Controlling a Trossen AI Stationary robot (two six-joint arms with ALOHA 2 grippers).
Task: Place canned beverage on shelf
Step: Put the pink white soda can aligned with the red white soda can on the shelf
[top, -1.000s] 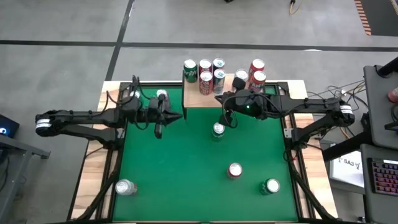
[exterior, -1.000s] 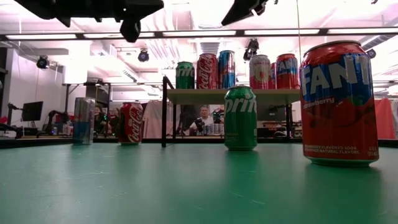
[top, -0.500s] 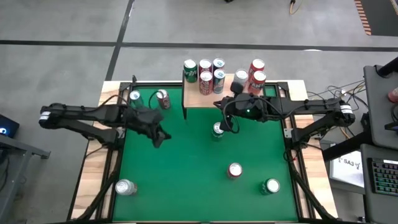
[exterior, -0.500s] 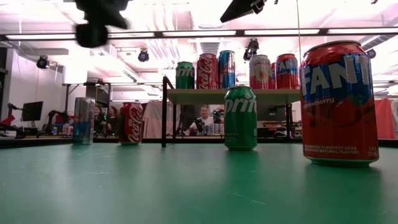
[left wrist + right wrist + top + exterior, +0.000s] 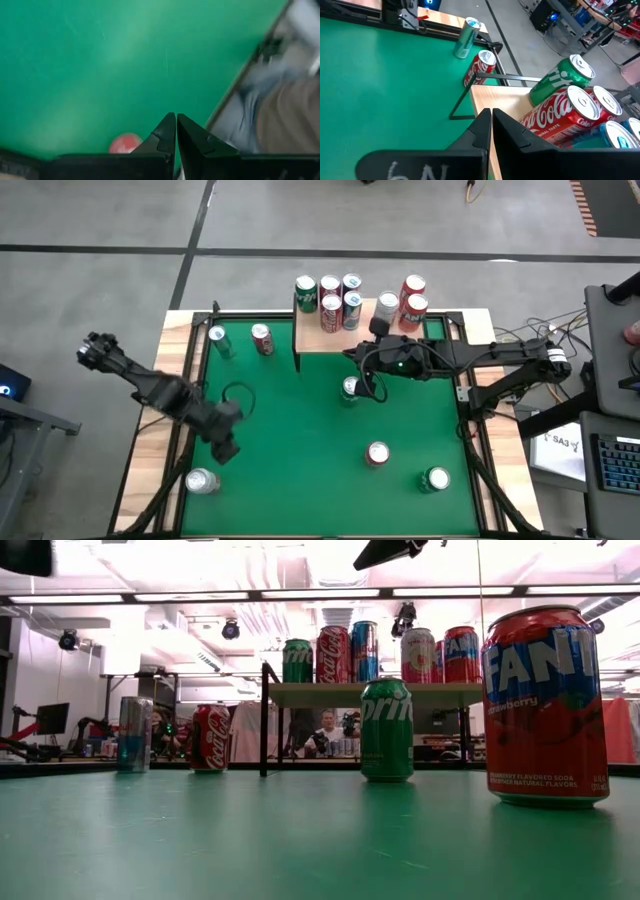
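High view: the small low shelf point(image 5: 345, 338) with a light wooden top board on thin black legs stands at the far edge of the green felt surface point(image 5: 290, 440) and already carries eight cans. Loose on the felt are a green Sprite aluminium can point(image 5: 349, 388) just in front of the shelf under the right arm, a red strawberry Fanta can point(image 5: 377, 453) nearer the front, a green-topped can point(image 5: 436, 478) at the front right, a silver can point(image 5: 201, 481) at the front left, and a slim pale-green can point(image 5: 218, 338) beside a red cola can point(image 5: 262, 338) left of the shelf.

The left tool point(image 5: 224, 448) is clenched and empty, above the felt near the silver can. The right tool point(image 5: 352, 352) is also clenched on nothing, hanging over the shelf's front edge, well above the Sprite can.

These cans look like thin-walled metal cylinders: stiff along the axis, smooth and somewhat slippery, easily dented by a hard squeeze, and moderately heavy if full. I would take one across the middle of its wall, fingers level and on opposite sides, kept upright, with only enough pressure to stop it sliding.
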